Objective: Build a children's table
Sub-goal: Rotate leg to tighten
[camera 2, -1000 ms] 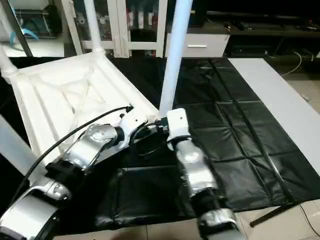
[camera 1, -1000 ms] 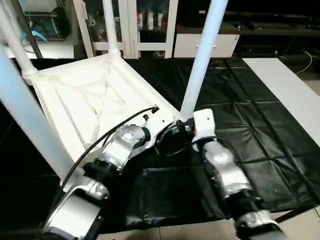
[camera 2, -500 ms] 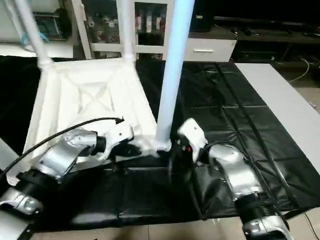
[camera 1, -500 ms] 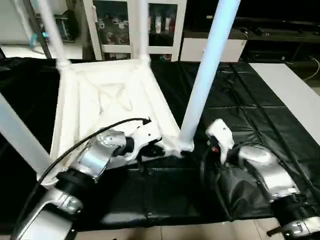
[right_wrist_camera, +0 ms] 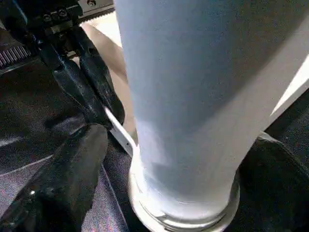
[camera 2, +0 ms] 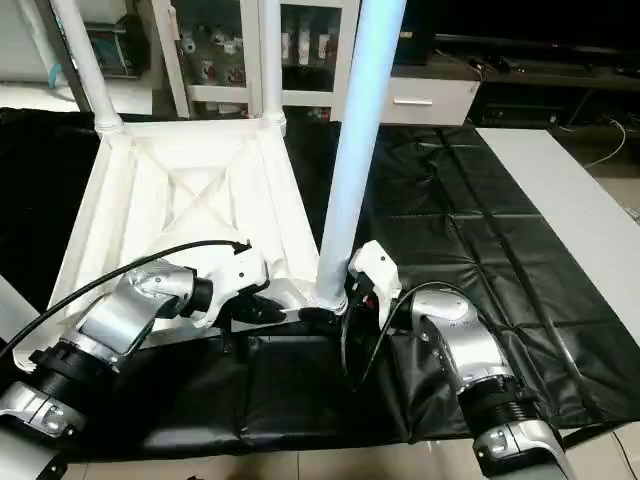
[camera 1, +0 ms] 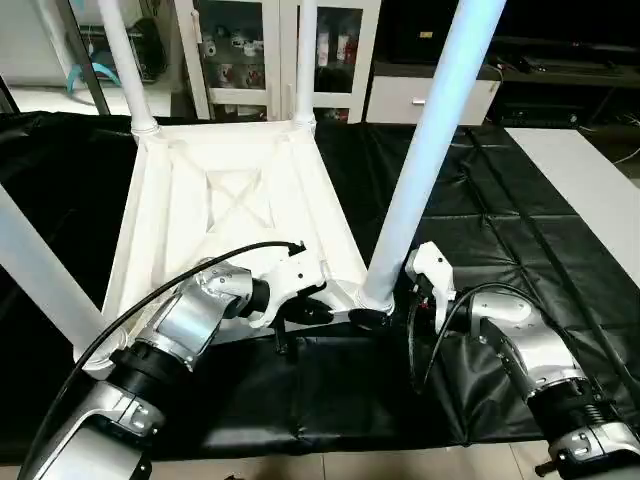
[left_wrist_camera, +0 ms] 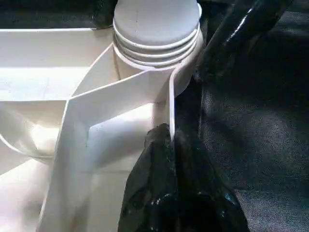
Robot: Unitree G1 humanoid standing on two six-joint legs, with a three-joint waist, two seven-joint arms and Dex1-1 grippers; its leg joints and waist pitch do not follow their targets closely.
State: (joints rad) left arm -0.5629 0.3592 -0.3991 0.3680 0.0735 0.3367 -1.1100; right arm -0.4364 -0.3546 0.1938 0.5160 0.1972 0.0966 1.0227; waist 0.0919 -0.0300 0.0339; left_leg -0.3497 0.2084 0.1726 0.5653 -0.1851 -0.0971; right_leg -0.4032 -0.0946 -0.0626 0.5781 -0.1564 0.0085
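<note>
The children's table top (camera 1: 220,200) lies upside down on the black cover, ribbed side up. Legs stand in its two far corners (camera 1: 125,60) (camera 1: 305,60), and another (camera 1: 40,270) rises at the near left. The near right leg (camera 1: 430,150) stands in its socket (left_wrist_camera: 154,34). My left gripper (camera 1: 335,312) is shut on the top's thin rim (left_wrist_camera: 170,111) just beside that socket. My right gripper (right_wrist_camera: 178,159) is open, one finger (right_wrist_camera: 63,183) on each side of this leg's base, and the near finger stands apart from the leg.
The black cover (camera 1: 500,220) spreads to the right, with a white board (camera 1: 590,180) beyond it. White glass-door cabinets (camera 1: 250,40) stand behind the table. The work table's front edge (camera 1: 300,455) is close below my forearms.
The head view has swung. My right arm has moved from over the socket to the right of the leg's base and its fingers have spread. The left gripper stays clamped on the rim.
</note>
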